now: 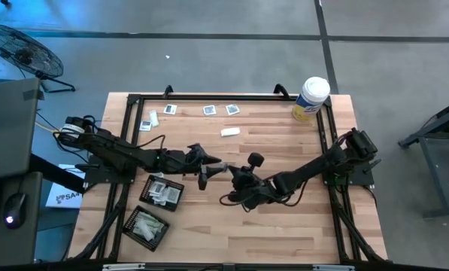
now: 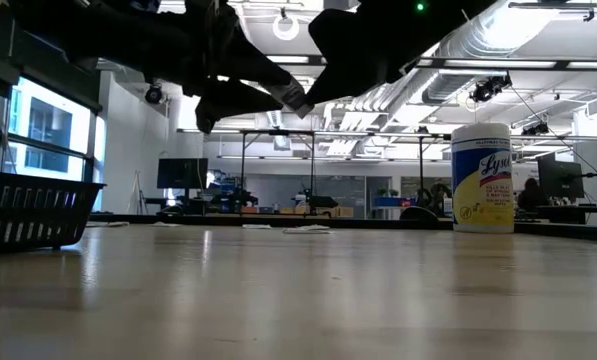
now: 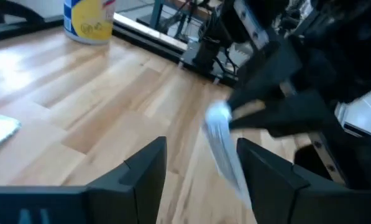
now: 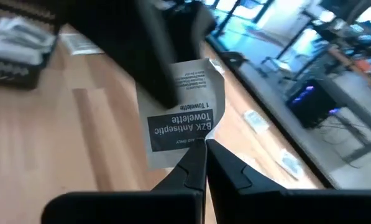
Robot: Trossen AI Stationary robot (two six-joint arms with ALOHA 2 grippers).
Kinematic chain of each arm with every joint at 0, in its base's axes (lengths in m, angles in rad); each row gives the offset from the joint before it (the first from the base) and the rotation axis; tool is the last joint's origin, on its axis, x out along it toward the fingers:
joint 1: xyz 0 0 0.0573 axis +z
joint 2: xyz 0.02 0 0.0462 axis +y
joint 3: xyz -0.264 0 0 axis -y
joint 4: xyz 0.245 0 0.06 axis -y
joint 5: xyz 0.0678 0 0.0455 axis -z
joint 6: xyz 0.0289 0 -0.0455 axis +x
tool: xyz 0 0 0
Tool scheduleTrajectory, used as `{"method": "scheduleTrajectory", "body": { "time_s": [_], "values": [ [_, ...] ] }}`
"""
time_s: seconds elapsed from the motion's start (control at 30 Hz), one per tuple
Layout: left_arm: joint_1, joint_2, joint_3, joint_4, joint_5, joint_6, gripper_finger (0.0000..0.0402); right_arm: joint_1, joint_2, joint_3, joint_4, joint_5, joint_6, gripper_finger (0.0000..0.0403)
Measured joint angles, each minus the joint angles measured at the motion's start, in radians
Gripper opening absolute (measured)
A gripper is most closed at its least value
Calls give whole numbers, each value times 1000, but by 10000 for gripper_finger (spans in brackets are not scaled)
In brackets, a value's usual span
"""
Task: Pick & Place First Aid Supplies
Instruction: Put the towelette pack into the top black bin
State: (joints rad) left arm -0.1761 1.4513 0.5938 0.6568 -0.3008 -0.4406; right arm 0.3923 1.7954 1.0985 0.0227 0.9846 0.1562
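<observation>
A white-grey towelette packet (image 4: pixel 185 112) with a dark printed band is lifted above the table's middle, between both grippers (image 1: pixel 215 165). My right gripper (image 4: pixel 205 148) is shut on it, coming from the table's right (image 1: pixel 227 172). My left gripper (image 3: pixel 201 168) is open and comes from the left (image 1: pixel 205 165). Its fingers stand on either side of the packet (image 3: pixel 225 149). In the low view the packet (image 2: pixel 296 97) hangs well above the tabletop. More small packets (image 1: pixel 209 111) lie flat near the far edge. My right gripper pinches the packet's edge (image 4: pixel 201 138), next to the dark printed band, between its two shut fingertips. The fingers come roughly level from the table's right. The packet is lifted clear and sticks out beyond the fingertips, slightly bent. My left gripper: whether a finger (image 4: pixel 154 56) touches the packet, I cannot tell.
Two black mesh trays (image 1: pixel 162 190) (image 1: pixel 147 227) holding packets sit near the left front. A white canister with a yellow label (image 1: pixel 310 98) stands at the far right corner. A white strip wrapper (image 1: pixel 229 132) lies past the grippers. Bare wood shows at the near middle and right.
</observation>
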Motion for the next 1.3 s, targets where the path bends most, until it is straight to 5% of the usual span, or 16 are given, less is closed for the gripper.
{"method": "scheduleTrajectory", "body": {
  "time_s": [0.2, 0.43, 0.87, 1.07, 1.3],
  "values": [
    [0, 0, 0, -2, -19, 50, 166, 0, 0, 0, 2, -26, 0, 0],
    [-1, 0, 0, -3, 82, 181, 19, 0, 0, 0, 55, -50, 0, 0],
    [-37, -3, 2, -43, 105, 452, 4, 17, -47, -2, 57, -81, 168, 8],
    [-122, -74, 58, -319, -80, 492, 3, 43, -68, 0, 53, -45, 153, 73],
    [-328, -162, 260, -947, -261, 350, 2, 61, -70, 0, 49, -34, 124, 155]
  ]
}}
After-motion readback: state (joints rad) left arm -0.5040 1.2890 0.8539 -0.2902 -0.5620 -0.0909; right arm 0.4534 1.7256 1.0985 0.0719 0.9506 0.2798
